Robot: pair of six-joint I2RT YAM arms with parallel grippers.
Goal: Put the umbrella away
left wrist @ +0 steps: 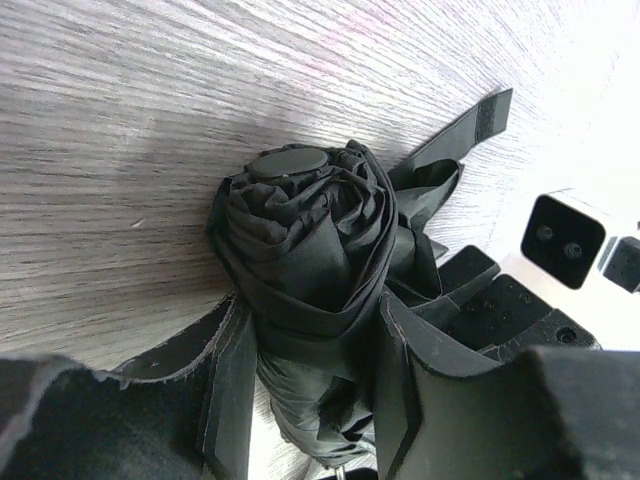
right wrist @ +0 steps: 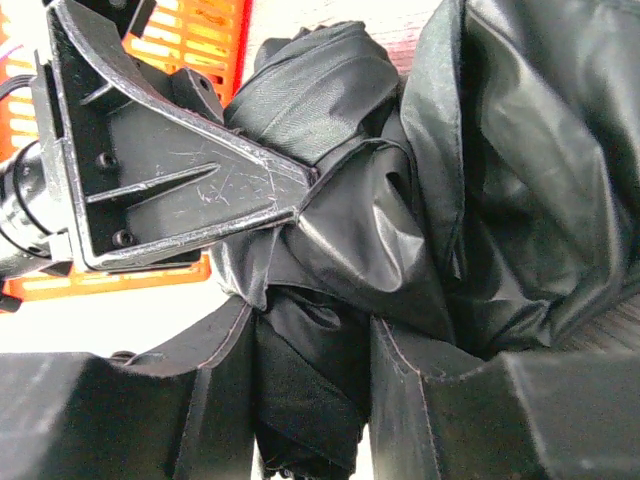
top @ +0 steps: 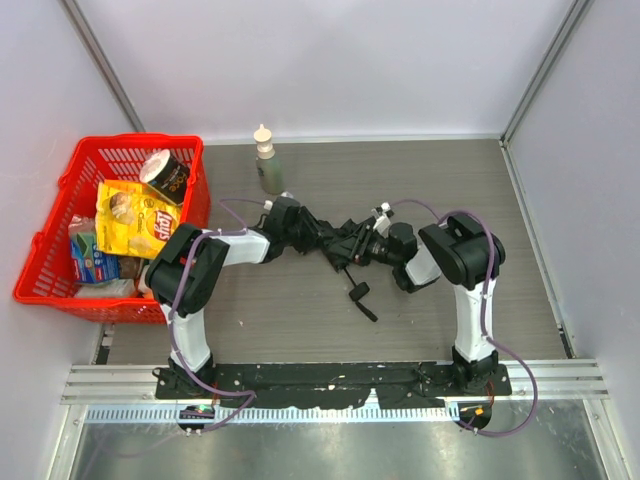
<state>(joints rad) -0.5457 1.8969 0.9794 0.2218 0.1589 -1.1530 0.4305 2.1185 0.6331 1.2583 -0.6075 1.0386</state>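
The left tool [left wrist: 312, 360] is part-way open, its jaws pressed on both sides of the umbrella [left wrist: 300, 240], whose rolled tip pokes out just beyond them. The right tool [right wrist: 310, 390] clamps the same bundle from the opposite end, likewise half-open. A loose strap [left wrist: 470, 125] lies past the left tool. The step looks like bundling the canopy. Next, that strap needs wrapping tight.

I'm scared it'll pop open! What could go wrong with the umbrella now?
The closing strap hangs loose, so the rolled fabric of the umbrella could unwind. The left gripper and right gripper pinch soft folds very close together; they might bump, or it might slip. The handle sticks out sideways and could snag.
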